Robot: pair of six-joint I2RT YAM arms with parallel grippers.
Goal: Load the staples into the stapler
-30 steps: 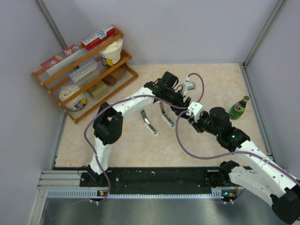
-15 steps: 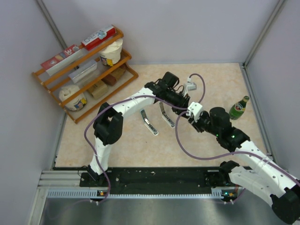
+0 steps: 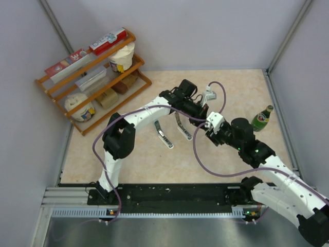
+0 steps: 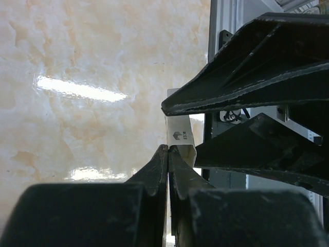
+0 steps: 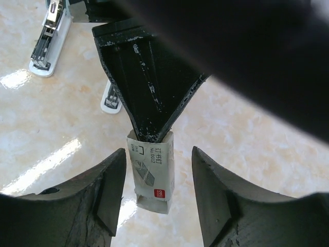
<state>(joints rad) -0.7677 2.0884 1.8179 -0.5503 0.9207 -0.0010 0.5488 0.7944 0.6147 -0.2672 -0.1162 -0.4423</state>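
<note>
Closed since a second ago – the left gripper (image 4: pixel 168 150); its fingers now press together on the top edge of the small whitish paper packet of staples (image 5: pixel 151 177). Over the same interval the right gripper (image 5: pixel 159 175) has widened.

Findings, left to right, top view:
- Orange wooden slatted rack (image 3: pixel 92 77) at 10 o'clock, stocked with boxes and tubs.
- White-bodied stapler with a metal channel (image 3: pixel 163 135) near centre of the beige marbled table (image 3: pixel 128 154). A second stapler (image 3: pixel 183 126) of the same kind lies just beside it, at its 2 o'clock. Both are apart from either gripper.
- The two grippers meet tip to tip just past centre, toward 2 o'clock, above the table.
- Green glass bottle (image 3: pixel 262 118) upright at 3 o'clock, well apart from the arms.

Right wrist view: the packet hangs below the left gripper's tips, printed face to the camera, a red mark near its lower end. It sits between the right gripper's fingers (image 5: pixel 110 190) – these stand wide, a gap on each side, not touching it.
</note>
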